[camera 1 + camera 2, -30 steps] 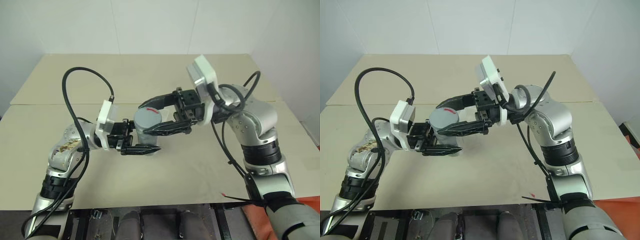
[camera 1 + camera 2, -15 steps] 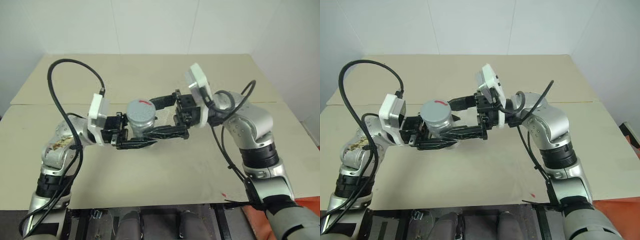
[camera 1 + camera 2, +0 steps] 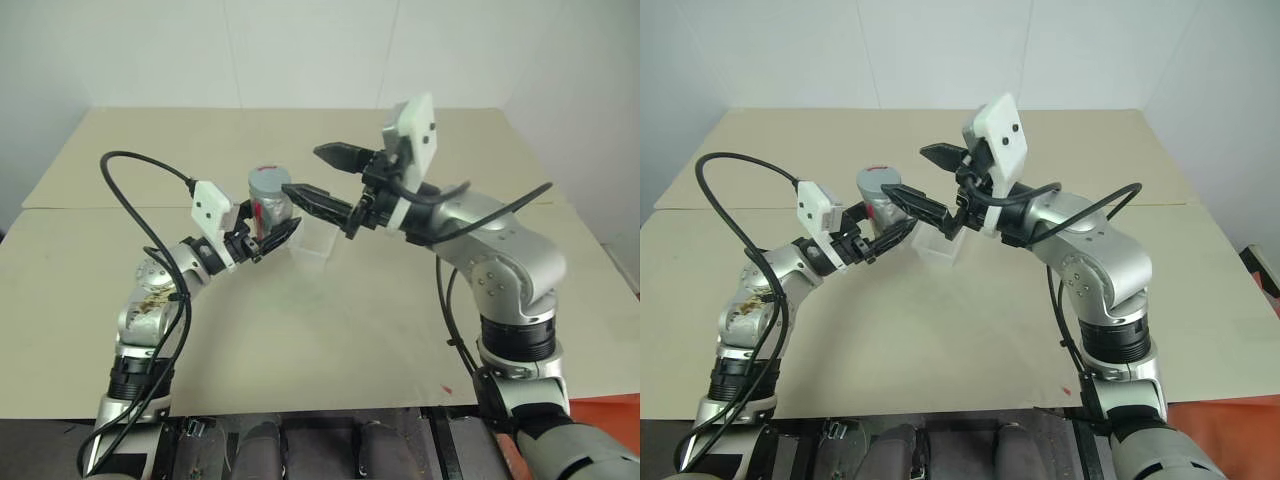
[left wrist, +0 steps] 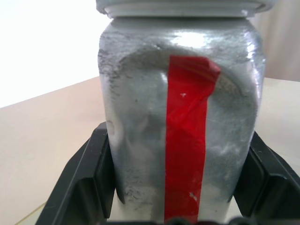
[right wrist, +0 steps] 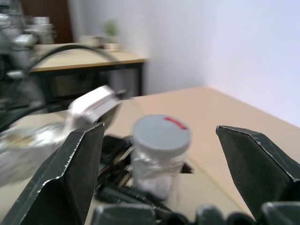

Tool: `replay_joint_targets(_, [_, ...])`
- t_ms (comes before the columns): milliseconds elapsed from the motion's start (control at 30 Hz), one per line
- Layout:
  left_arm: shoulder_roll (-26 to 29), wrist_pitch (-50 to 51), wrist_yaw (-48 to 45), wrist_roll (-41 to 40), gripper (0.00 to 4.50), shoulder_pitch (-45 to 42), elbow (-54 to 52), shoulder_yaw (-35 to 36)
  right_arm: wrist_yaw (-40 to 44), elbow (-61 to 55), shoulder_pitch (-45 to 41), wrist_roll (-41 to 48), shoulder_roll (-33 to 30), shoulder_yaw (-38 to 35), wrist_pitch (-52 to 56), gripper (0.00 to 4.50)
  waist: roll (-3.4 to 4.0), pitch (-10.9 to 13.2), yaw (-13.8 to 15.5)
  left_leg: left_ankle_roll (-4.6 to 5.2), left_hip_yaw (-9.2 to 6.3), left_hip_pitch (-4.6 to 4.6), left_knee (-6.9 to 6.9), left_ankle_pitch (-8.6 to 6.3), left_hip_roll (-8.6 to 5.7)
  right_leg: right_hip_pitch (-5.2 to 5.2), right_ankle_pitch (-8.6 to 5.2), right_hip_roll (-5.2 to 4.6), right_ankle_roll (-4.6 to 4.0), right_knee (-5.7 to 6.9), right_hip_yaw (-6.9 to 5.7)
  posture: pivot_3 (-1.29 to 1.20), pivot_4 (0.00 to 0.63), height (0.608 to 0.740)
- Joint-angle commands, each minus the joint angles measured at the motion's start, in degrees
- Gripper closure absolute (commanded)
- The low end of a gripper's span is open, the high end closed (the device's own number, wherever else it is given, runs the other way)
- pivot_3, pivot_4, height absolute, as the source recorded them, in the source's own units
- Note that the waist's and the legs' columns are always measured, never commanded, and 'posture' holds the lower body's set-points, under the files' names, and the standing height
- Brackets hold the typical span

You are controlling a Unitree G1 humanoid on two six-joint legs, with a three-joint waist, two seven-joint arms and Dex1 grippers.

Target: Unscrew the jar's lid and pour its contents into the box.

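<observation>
Jar (image 3: 267, 197) clamped in left gripper (image 3: 272, 235) — lid (image 5: 161, 132) on

Jar (image 3: 268, 197) upright above table (image 3: 330, 320), box (image 3: 311, 238) just right.

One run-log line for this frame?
left end effector: shut on silvery-grey cylindrical jar | grey round lid: on | right end effector: open, beside lid | clear plastic box: on table
</observation>
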Motion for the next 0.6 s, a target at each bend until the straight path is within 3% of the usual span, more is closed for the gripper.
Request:
replay_joint_targets(33, [-2.31, 0.25, 6.69, 2.37, 1.64, -1.44, -2.64, -0.42, -5.98, -2.84, -2.64, -2.32, 2.54, 1.76, 1.75, 0.08, 0.0, 0.0, -0.11, 0.0, -0.01, -0.01, 0.0, 0.0, 0.0, -0.01, 0.0, 0.0, 0.0, 0.0, 0.0, 0.0, 0.15, 0.74])
replay_joint_targets(233, [-4.99, 1.32, 10.96, 3.48, 1.64, -0.46, -5.41, -2.38, -9.05, -1.27, -3.77, -7.49, 4.33, 6.63, 1.15, 0.08, 0.0, 0.0, -0.09, 0.0, -0.01, -0.03, -0.01, 0.0, 0.0, -0.01, 0.0, 0.0, 0.0, -0.04, -0.01, 0.0, 0.15, 0.74])
replay_joint_targets(600, [-4.9, 2.09, 11.96, 3.37, 1.64, 0.17, -6.8, -3.11, -11.28, 4.79, -6.88, -12.25, 8.76, 6.97, 0.21, 0.08, 0.0, 0.0, -0.18, 0.0, -0.01, -0.02, -0.02, 0.0, -0.01, -0.01, 0.0, 0.0, 0.0, -0.03, -0.01, 0.0, 0.15, 0.74])
